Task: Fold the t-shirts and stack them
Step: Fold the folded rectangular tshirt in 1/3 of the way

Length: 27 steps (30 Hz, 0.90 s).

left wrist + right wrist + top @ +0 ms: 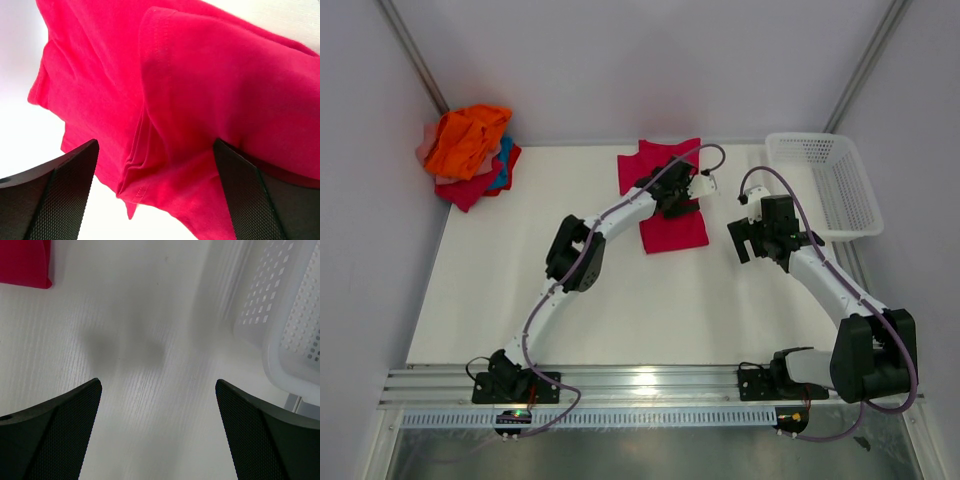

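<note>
The crimson t-shirt (672, 232) lies partly folded at the back middle of the table. In the left wrist view it (200, 90) fills most of the frame, with a folded sleeve edge and hem between my fingers. My left gripper (686, 196) hovers right over it, open, jaws wide apart, with nothing pinched (155, 200). My right gripper (748, 243) is open and empty over bare table to the right of the shirt (157, 435). A corner of the shirt (25, 262) shows at the top left of the right wrist view. A pile of orange, red, blue and pale pink t-shirts (470, 150) sits at the back left.
A white plastic mesh basket (825, 185) stands at the back right, close to my right gripper; it shows in the right wrist view (290, 325). White walls close in the table on the left, back and right. A metal rail (640, 385) runs along the near edge.
</note>
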Each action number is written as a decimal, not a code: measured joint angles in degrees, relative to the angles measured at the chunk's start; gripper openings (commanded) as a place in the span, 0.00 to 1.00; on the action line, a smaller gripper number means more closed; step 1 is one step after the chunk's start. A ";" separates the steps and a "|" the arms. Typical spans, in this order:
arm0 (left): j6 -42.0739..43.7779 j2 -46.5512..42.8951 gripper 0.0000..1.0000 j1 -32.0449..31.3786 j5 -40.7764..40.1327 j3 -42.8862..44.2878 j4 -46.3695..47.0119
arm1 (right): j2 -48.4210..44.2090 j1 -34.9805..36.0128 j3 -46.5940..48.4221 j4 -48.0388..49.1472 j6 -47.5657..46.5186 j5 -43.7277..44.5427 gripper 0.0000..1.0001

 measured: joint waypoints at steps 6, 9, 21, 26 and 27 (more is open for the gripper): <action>-4.04 -3.54 0.99 0.09 0.90 -5.05 0.48 | 0.02 0.02 0.02 0.00 0.02 -0.22 0.99; -5.33 -5.09 0.99 0.09 1.09 -5.97 -0.42 | 0.35 0.00 0.15 -0.04 0.09 -0.44 0.99; -14.97 -13.97 0.99 -0.66 3.56 -2.84 -3.43 | 0.44 0.00 0.17 -0.07 0.07 -0.44 0.99; -19.80 -28.04 0.99 -0.98 9.09 -16.79 -5.14 | 0.44 0.02 0.17 0.02 0.09 -0.26 0.99; -20.41 -31.28 0.99 -0.98 10.29 -20.65 -5.70 | 0.42 0.02 0.17 0.09 0.20 0.09 0.99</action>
